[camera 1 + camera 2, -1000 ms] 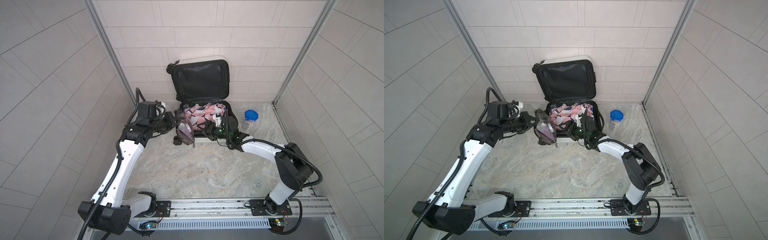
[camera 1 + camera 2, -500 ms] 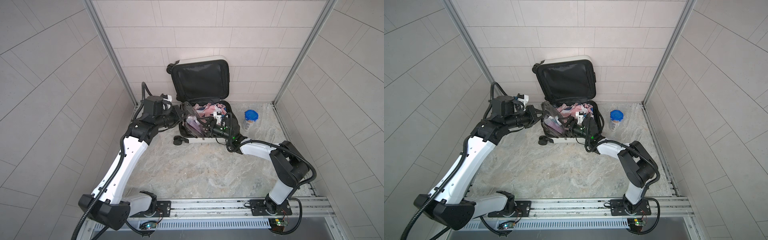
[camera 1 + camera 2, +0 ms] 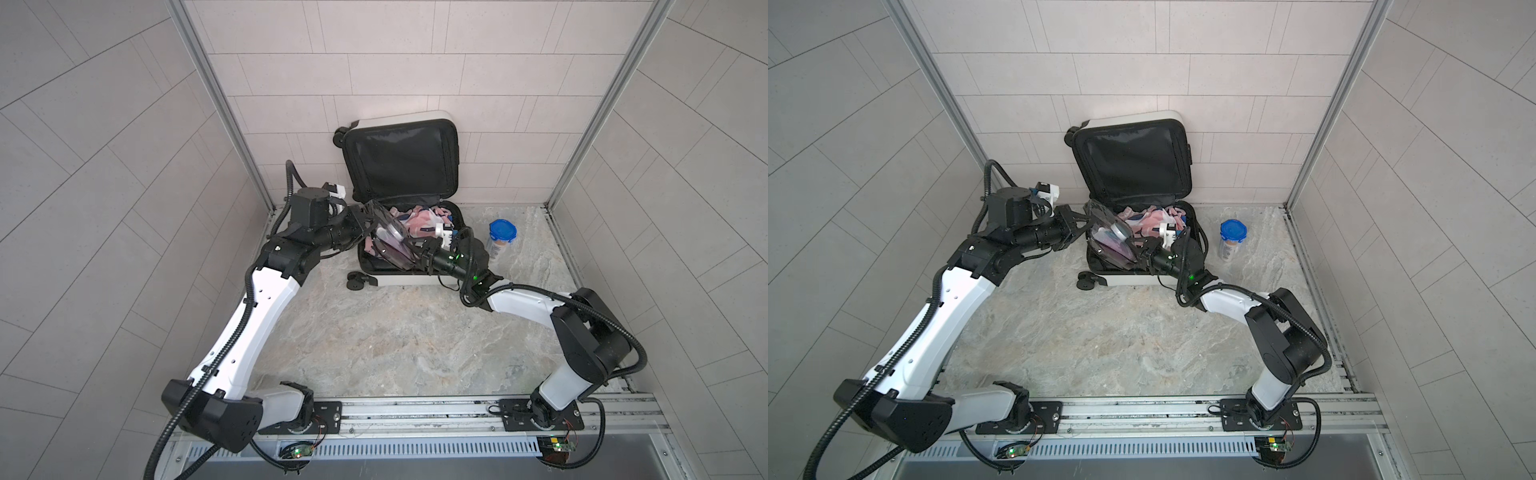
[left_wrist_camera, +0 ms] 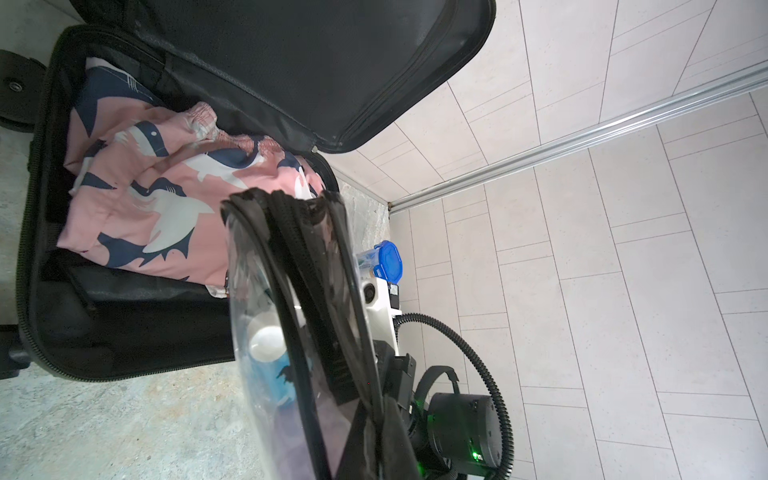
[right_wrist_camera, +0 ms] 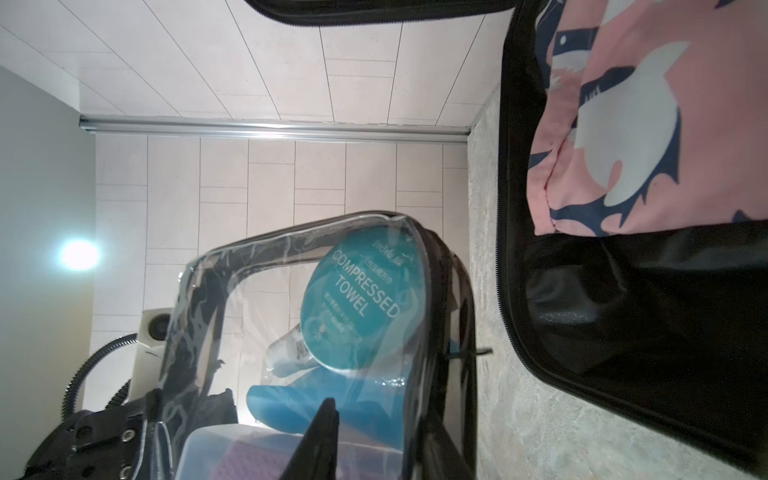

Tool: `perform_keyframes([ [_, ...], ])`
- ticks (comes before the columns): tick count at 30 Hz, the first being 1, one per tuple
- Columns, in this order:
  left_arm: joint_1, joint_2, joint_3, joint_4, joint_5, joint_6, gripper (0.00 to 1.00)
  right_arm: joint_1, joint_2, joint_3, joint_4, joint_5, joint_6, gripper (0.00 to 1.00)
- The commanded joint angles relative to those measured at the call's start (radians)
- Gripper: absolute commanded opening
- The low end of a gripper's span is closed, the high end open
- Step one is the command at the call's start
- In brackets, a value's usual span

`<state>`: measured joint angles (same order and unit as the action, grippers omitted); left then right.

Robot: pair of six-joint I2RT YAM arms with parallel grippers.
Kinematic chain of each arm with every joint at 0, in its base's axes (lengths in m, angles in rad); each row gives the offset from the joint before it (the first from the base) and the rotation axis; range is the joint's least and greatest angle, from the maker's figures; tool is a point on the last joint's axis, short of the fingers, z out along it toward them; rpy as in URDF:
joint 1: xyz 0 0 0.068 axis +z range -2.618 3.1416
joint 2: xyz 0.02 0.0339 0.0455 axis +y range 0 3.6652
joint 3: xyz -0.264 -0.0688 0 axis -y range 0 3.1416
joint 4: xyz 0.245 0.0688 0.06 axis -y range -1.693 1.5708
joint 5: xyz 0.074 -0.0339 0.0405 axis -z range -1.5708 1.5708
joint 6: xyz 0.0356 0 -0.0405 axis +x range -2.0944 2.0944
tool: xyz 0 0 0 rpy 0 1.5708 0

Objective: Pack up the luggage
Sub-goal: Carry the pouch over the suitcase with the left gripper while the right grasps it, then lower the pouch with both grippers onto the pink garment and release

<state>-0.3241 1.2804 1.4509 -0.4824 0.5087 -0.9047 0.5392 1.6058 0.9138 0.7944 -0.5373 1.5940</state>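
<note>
Currently the left gripper (image 3: 368, 219) pinches the clear pouch (image 3: 388, 240), which hangs over the open suitcase (image 3: 401, 281) just below it. Whether the right gripper (image 3: 419, 255) opposite grips it, I cannot tell. Held one-sided, the pouch might swing and snag on the suitcase.

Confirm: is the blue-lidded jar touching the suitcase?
Apart. Both top views show a strip of bare floor between the blue-lidded jar and the suitcase.
</note>
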Motion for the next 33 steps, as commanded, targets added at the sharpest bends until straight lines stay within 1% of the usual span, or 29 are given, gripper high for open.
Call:
perform_keyframes([
  [1, -0.007, 0.015, 0.018, 0.039, -0.016, 0.020, 0.00, -0.021, -0.112, 0.011, -0.071, -0.013, -0.067, 0.22],
  [4, -0.007, 0.044, 0.014, 0.044, -0.016, 0.039, 0.00, -0.057, -0.153, 0.044, -0.234, -0.019, -0.153, 0.10],
  [7, -0.007, 0.086, 0.021, 0.052, -0.013, 0.069, 0.00, -0.089, -0.154, 0.114, -0.386, -0.043, -0.244, 0.00],
  [10, -0.007, 0.147, 0.044, 0.052, -0.009, 0.117, 0.00, -0.117, -0.126, 0.191, -0.513, -0.060, -0.340, 0.00],
  [13, -0.007, 0.215, 0.079, 0.045, -0.021, 0.172, 0.00, -0.149, -0.069, 0.274, -0.621, -0.072, -0.423, 0.00],
  [18, -0.004, 0.349, 0.161, 0.021, -0.074, 0.282, 0.00, -0.199, 0.077, 0.428, -0.712, -0.116, -0.491, 0.00],
  [22, -0.002, 0.483, 0.252, -0.007, -0.118, 0.352, 0.00, -0.206, 0.204, 0.608, -0.821, -0.121, -0.564, 0.00],
  [26, 0.008, 0.585, 0.327, -0.013, -0.158, 0.395, 0.00, -0.207, 0.324, 0.779, -0.928, -0.105, -0.616, 0.00],
  [28, 0.018, 0.620, 0.348, -0.010, -0.200, 0.417, 0.00, -0.205, 0.388, 0.861, -0.971, -0.099, -0.629, 0.00],
  [33, 0.070, 0.711, 0.382, 0.011, -0.208, 0.421, 0.00, -0.184, 0.526, 1.034, -1.039, -0.086, -0.648, 0.00],
])
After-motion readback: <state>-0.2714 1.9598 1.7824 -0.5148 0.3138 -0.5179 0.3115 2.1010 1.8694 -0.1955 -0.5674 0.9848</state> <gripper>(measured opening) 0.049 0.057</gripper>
